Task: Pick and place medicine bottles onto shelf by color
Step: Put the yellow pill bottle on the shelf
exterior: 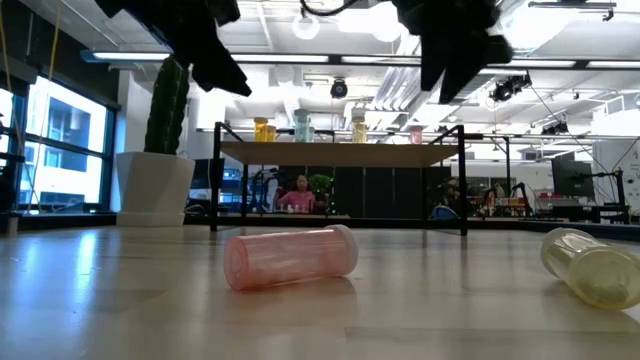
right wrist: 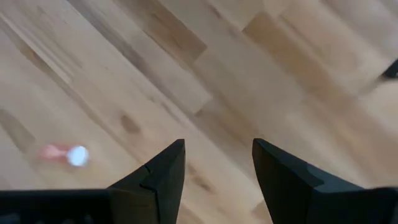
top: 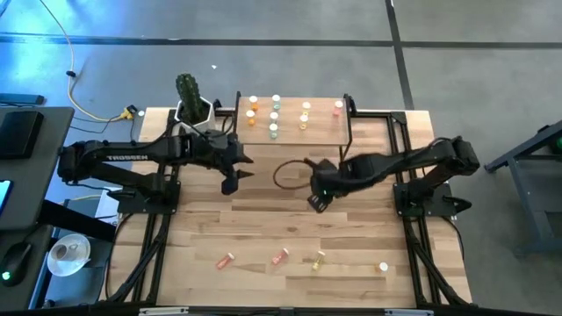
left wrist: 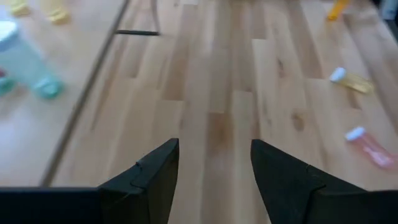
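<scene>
The shelf (top: 294,132) stands at the table's far middle with several white-capped bottles upright on it: orange (top: 253,108), pale green (top: 274,118), yellow (top: 305,114) and pink (top: 338,109). Near the front edge lie an orange-pink bottle (top: 226,260), a red-pink one (top: 279,257), a yellow one (top: 317,259) and one that shows mostly its white cap (top: 383,266). My left gripper (top: 230,183) hangs open above the table in front of the shelf's left end, with nothing between its fingers (left wrist: 214,146). My right gripper (top: 314,200) hangs open in front of the shelf's middle, also with nothing in it (right wrist: 217,146).
A potted cactus (top: 189,101) stands beside the shelf's left end. A dark loop of cable (top: 290,174) hangs from my right gripper above the table. In the low view the red-pink bottle (exterior: 290,257) and the yellow one (exterior: 592,265) lie on their sides.
</scene>
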